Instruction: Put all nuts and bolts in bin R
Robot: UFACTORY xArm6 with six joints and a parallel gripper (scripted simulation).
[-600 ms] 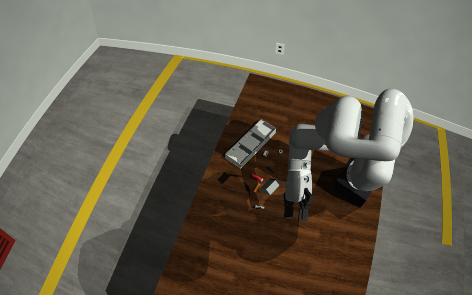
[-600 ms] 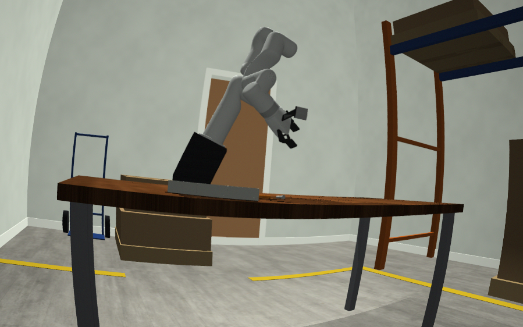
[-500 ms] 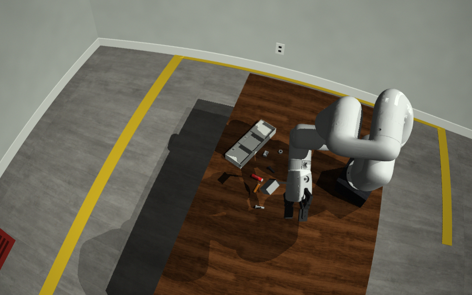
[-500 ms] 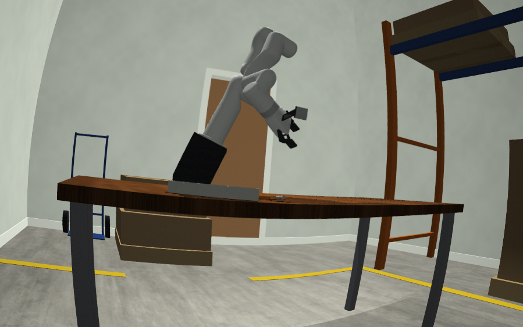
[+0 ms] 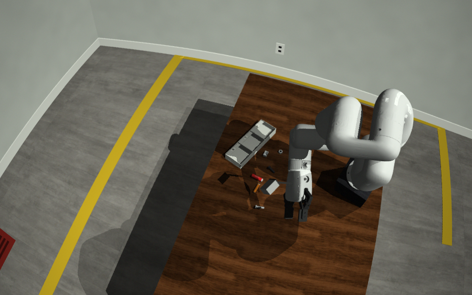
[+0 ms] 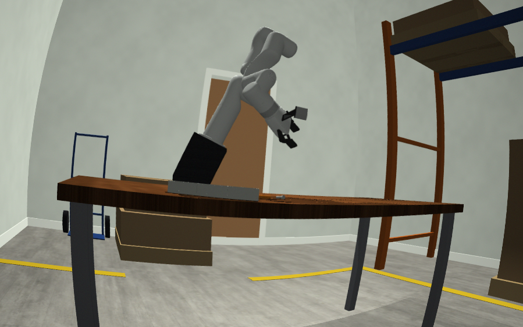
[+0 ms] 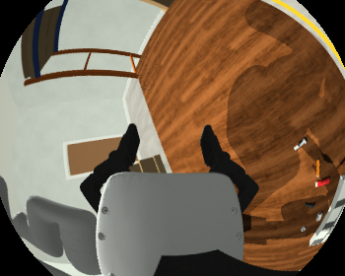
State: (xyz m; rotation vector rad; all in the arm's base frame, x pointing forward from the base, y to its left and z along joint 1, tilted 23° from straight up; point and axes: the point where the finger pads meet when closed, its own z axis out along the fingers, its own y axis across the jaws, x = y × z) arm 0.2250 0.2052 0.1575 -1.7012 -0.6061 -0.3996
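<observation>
My gripper (image 5: 295, 217) (image 6: 294, 136) (image 7: 170, 132) is open and empty, high above the table. The grey bins (image 5: 258, 147) (image 6: 214, 191) (image 7: 316, 241) form a row of three on the table; I cannot read their marks. A silver bolt-like piece (image 5: 259, 207) (image 6: 280, 196) (image 7: 300, 144) lies apart from the other things. A small nut (image 5: 280, 151) (image 7: 304, 229) and a small grey metal piece (image 5: 265, 153) (image 7: 319, 216) lie beside the bins. A dark, thin piece (image 5: 270, 169) (image 7: 310, 204) lies nearby; its kind is unclear.
A red cylinder (image 5: 257, 177) (image 7: 322, 182) and an orange piece (image 5: 256, 188) (image 7: 317, 168) lie close together, between the bins and the silver piece. A grey box on a black bracket sticks out from my wrist.
</observation>
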